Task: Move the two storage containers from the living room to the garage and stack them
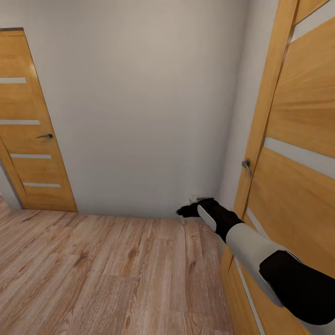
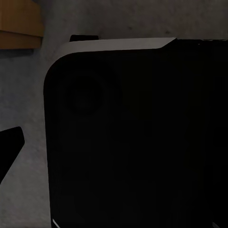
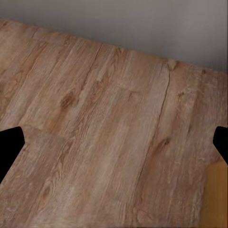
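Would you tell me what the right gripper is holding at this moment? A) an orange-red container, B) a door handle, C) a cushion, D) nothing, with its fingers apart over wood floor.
D: in the right wrist view the two dark fingertips sit far apart at either edge with bare wood floor between them, and in the head view the right gripper reaches out near the wall, short of the door handle.
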